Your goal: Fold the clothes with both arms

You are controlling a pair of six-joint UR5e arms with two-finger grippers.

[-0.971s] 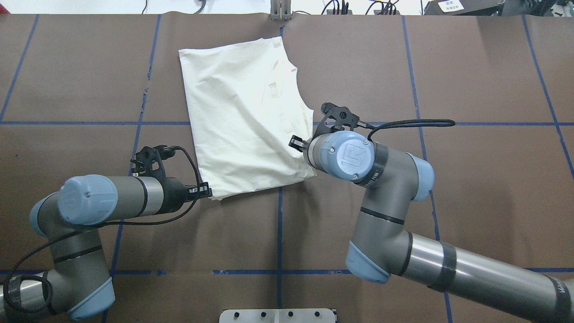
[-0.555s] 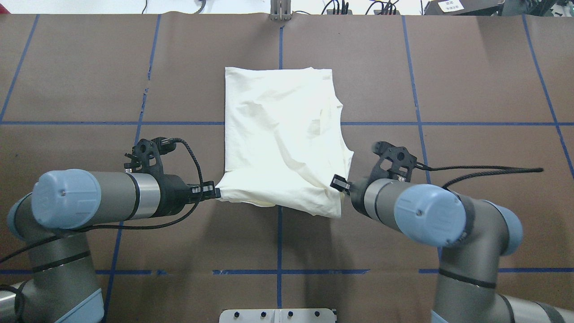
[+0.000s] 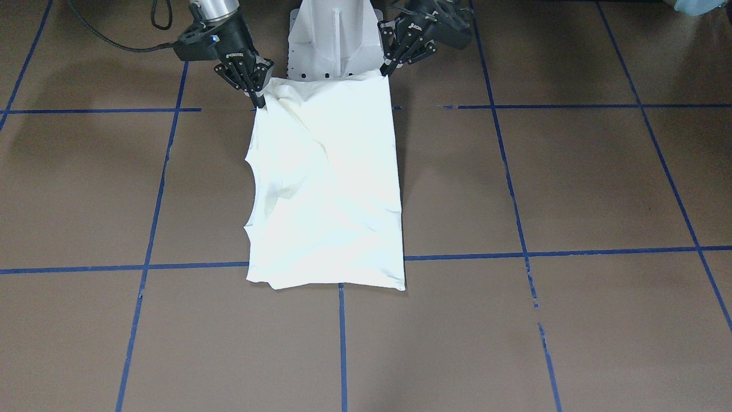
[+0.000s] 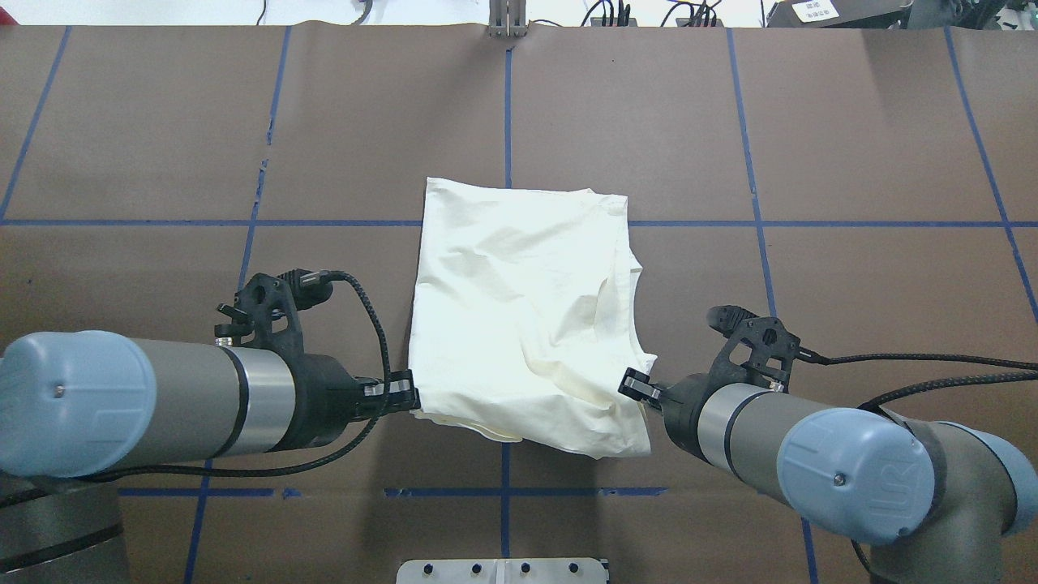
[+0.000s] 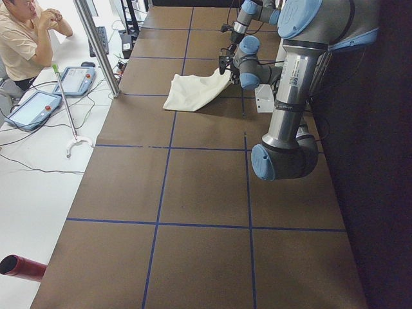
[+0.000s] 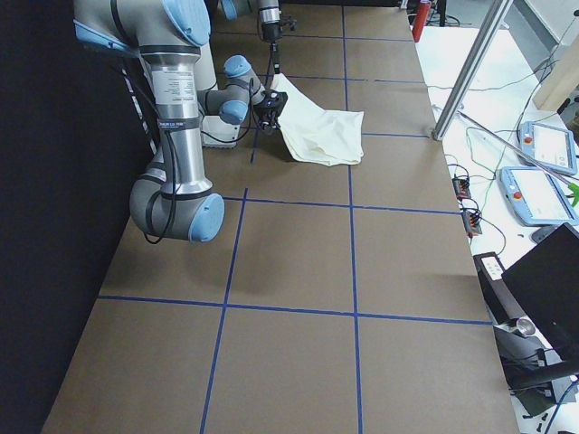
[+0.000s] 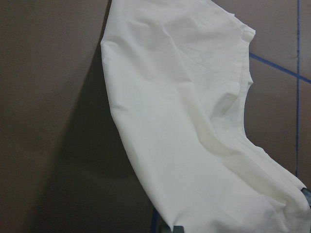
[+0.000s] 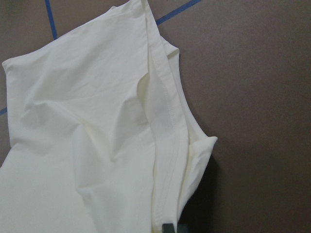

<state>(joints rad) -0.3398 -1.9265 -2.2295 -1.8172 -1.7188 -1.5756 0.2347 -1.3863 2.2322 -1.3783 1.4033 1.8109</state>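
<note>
The cream-white fabric shirt (image 4: 519, 316), plain side up, lies as a rough rectangle at the centre of the brown table (image 4: 811, 122). The left black clawed gripper (image 4: 408, 397) pinches its near-left corner, and the right black clawed gripper (image 4: 636, 384) pinches its near-right corner. Likely remaining: one more fold.

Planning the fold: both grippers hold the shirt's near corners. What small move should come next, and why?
Probably draw both corners slightly apart, then lower them. The left gripper and right gripper hold the shirt by near corners, raised; cloth sags wrinkled between them, far edge resting on the table.
</note>
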